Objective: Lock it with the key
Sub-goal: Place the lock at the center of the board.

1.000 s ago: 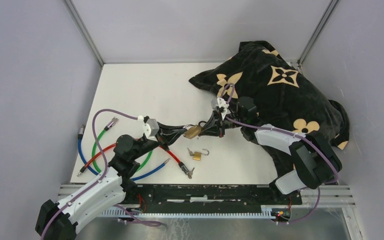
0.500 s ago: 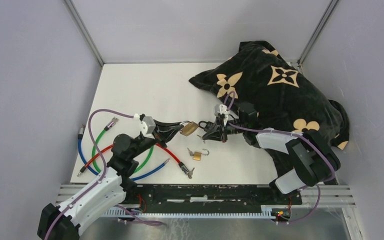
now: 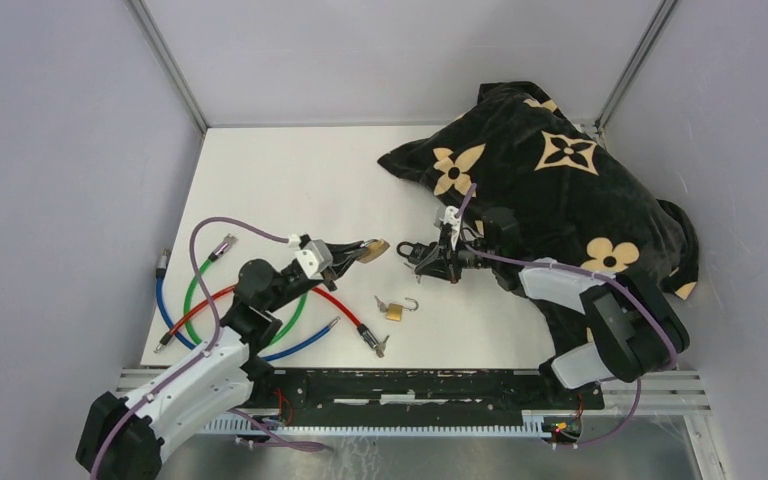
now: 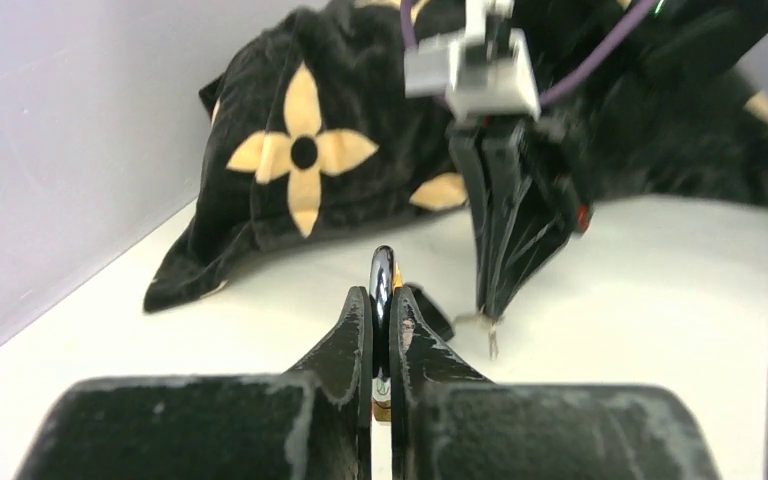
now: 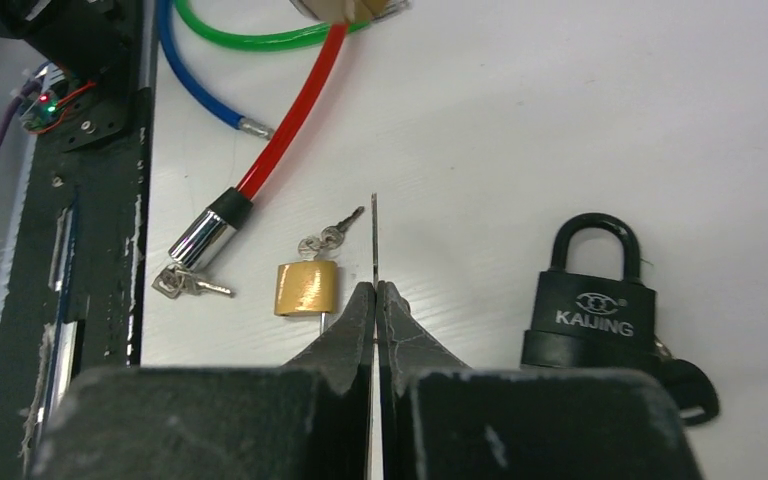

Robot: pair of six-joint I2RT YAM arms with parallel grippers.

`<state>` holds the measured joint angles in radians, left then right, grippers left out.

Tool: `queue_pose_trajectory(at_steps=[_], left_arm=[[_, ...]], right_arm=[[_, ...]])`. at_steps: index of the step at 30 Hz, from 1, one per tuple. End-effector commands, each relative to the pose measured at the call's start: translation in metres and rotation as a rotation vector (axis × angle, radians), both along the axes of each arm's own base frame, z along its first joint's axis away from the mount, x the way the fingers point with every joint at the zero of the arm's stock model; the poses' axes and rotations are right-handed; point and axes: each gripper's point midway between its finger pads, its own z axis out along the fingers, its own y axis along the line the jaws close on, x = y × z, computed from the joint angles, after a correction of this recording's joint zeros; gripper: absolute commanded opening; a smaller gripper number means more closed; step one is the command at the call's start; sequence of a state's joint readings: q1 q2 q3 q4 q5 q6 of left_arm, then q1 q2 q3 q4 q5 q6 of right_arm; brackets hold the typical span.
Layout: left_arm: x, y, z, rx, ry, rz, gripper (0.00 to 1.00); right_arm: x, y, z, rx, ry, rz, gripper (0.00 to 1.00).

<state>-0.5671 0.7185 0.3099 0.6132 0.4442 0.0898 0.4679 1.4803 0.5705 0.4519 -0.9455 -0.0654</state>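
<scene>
My left gripper (image 3: pixel 358 251) is shut on a brass padlock (image 3: pixel 374 248), held well above the table. In the left wrist view the padlock (image 4: pixel 383 280) shows edge-on between the fingers (image 4: pixel 360 325). My right gripper (image 3: pixel 410 260) faces it from the right, a small gap away, shut on a thin key (image 5: pixel 374 235) that sticks out past its fingertips. The same key (image 4: pixel 489 335) hangs under the right gripper (image 4: pixel 490 305) in the left wrist view. The key is outside the padlock.
A black padlock (image 5: pixel 590 300) lies beside the right gripper. A small brass padlock (image 3: pixel 395 311) with its shackle open and a key bunch (image 3: pixel 378 345) lie nearer the arms. Red, green and blue cable locks (image 3: pixel 210 300) lie left. A black flowered cushion (image 3: pixel 560 170) fills the back right.
The two grippers were together at the brass padlock; now they have drawn apart. The left one moved a little with the padlock, and the key is out of it.
</scene>
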Motion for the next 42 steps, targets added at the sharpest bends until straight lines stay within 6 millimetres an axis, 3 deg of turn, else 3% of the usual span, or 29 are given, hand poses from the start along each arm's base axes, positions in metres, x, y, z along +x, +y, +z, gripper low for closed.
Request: queue_pose_trajectory(at_steps=[1, 10, 16, 19, 22, 26, 28, 30, 32, 38, 39, 42], left_arm=[[0.026, 0.006, 0.011, 0.165, -0.284, 0.102, 0.02], [0.093, -0.003, -0.065, 0.58, -0.402, 0.164, 0.02], [0.147, -0.008, -0.076, 0.67, -0.411, 0.196, 0.02], [0.16, -0.013, -0.09, 0.708, -0.42, 0.171, 0.02], [0.153, -0.021, -0.115, 0.747, -0.406, 0.082, 0.02], [0.117, -0.021, -0.173, 0.863, -0.361, -0.137, 0.03], [0.092, -0.017, -0.201, 0.952, -0.421, -0.277, 0.14], [0.072, -0.014, -0.217, 1.01, -0.529, -0.369, 0.31], [0.064, -0.015, -0.221, 1.022, -0.555, -0.395, 0.41], [0.062, -0.019, -0.203, 0.984, -0.533, -0.354, 0.62], [0.061, -0.018, -0.2, 0.985, -0.531, -0.349, 0.72], [0.056, -0.018, -0.185, 0.948, -0.481, -0.308, 0.89]], right_arm=[[0.027, -0.006, 0.034, 0.004, -0.091, -0.118, 0.0], [0.051, -0.01, 0.058, -0.032, -0.155, -0.203, 0.0], [0.071, -0.007, 0.063, -0.037, -0.177, -0.243, 0.0], [0.082, -0.003, 0.058, -0.042, -0.152, -0.264, 0.0], [0.092, 0.004, 0.056, -0.01, -0.101, -0.29, 0.0], [0.106, 0.016, 0.052, 0.032, -0.014, -0.319, 0.0], [0.112, 0.024, 0.044, 0.02, 0.016, -0.321, 0.0], [0.114, 0.035, 0.037, 0.002, 0.026, -0.311, 0.0], [0.118, 0.041, 0.025, -0.028, 0.046, -0.318, 0.0], [0.134, 0.05, 0.013, -0.033, 0.108, -0.37, 0.0], [0.135, 0.055, 0.012, -0.024, 0.125, -0.367, 0.0], [0.136, 0.065, -0.001, -0.038, 0.174, -0.372, 0.0]])
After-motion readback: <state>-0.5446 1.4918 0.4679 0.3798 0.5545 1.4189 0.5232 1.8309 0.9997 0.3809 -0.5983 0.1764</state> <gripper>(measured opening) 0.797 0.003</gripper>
